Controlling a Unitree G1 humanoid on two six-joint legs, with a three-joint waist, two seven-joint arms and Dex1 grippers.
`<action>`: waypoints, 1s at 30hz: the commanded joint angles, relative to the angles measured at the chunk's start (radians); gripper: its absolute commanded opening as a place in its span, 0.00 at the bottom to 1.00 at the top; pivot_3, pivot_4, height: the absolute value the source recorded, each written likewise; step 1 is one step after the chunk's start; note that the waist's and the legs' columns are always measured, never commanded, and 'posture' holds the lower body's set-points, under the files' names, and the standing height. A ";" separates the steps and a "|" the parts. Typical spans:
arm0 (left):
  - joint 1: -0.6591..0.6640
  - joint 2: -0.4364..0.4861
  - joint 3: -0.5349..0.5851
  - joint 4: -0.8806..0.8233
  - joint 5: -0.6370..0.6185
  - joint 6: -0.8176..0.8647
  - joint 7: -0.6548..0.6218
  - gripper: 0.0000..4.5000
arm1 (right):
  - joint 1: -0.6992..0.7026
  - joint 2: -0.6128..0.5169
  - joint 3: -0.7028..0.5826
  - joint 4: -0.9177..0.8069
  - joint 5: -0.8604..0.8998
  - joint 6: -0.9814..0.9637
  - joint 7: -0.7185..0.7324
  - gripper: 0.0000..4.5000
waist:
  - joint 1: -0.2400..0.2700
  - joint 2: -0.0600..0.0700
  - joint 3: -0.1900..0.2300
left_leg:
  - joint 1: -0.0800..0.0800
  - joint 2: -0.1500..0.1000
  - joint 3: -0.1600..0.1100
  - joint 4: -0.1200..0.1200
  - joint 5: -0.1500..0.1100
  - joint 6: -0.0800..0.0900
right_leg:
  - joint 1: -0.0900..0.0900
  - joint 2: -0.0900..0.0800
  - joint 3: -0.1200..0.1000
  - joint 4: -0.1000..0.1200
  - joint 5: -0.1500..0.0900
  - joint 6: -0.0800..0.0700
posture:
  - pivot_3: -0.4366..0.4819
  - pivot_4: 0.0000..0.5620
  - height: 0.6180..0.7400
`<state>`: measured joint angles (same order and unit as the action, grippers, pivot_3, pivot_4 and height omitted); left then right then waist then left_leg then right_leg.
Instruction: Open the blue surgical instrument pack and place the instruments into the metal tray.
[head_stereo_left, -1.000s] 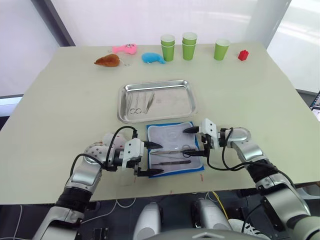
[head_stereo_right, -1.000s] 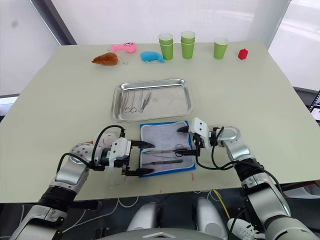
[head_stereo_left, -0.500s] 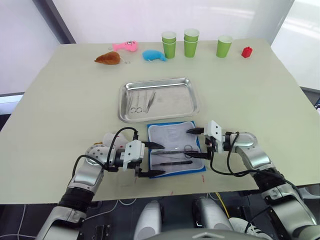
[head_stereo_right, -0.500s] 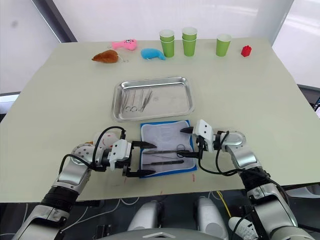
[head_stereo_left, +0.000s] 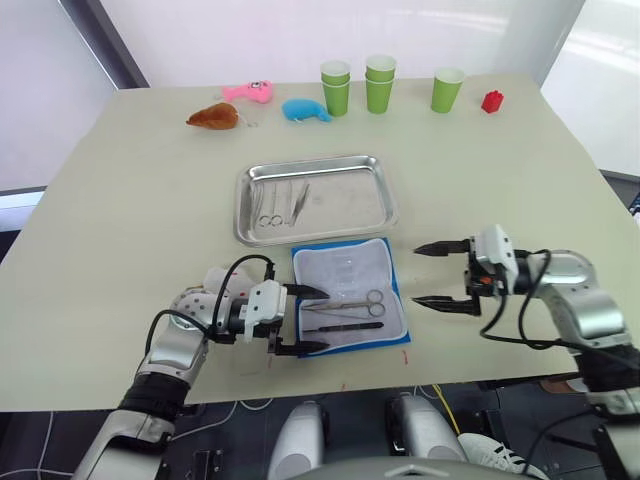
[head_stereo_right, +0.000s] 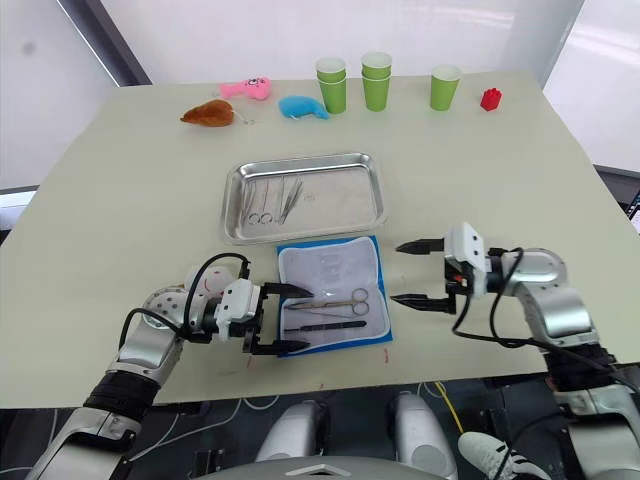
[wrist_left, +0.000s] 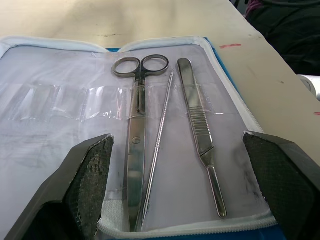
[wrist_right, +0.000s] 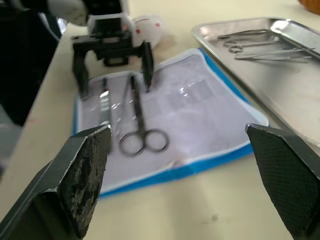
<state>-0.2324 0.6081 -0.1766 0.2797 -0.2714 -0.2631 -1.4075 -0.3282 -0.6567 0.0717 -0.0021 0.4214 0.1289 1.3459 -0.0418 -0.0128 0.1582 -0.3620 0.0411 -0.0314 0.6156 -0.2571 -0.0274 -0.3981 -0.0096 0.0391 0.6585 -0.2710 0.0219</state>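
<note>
a: where's the instrument pack on the desk?
b: lying open near the front edge, just in front of the metal tray. scissors and two slim tools lie in it.
a: and the arms?
b: left gripper at the pack's left edge, right gripper apart to its right. cups and toys line the far edge.

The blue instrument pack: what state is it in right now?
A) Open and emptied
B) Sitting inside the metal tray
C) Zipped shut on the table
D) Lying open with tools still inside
D: the blue surgical instrument pack lies open on the table, its pale lining up, with scissors and two other slim tools still on it.
</note>
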 joint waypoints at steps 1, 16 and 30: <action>0.041 0.009 -0.051 0.119 0.060 0.028 -0.025 0.97 | 0.027 -0.067 -0.066 -0.094 0.077 0.032 0.051 1.00 | -0.001 0.000 0.000 | 0.000 0.000 0.000 0.000 0.000 0.000 | 0.000 0.000 0.000 0.000 0.000 0.000 | 0.48 0.27 1.00; -0.003 -0.020 -0.050 0.205 0.044 0.010 -0.090 0.97 | 0.045 -0.275 -0.275 -0.166 0.268 0.191 0.124 1.00 | -0.001 0.002 0.000 | 0.001 0.000 0.000 0.002 0.000 0.000 | 0.001 0.001 0.001 0.002 0.000 0.000 | 0.48 0.27 1.00; -0.053 -0.035 -0.041 0.233 0.024 0.106 -0.124 0.97 | -0.054 -0.168 -0.113 -0.175 0.139 0.145 0.035 1.00 | 0.000 0.002 0.000 | 0.000 0.000 0.000 0.004 0.000 0.000 | 0.001 0.002 0.000 0.003 0.000 0.001 | 0.48 0.27 1.00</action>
<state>-0.3296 0.5607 -0.1684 0.4196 -0.3136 -0.2097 -1.5237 -0.3625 -0.8369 -0.0494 -0.1495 0.5835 0.2988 1.4034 -0.0414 -0.0104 0.1579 -0.3617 0.0414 -0.0319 0.6192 -0.2570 -0.0273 -0.3974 -0.0080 0.0393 0.6611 -0.2706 0.0227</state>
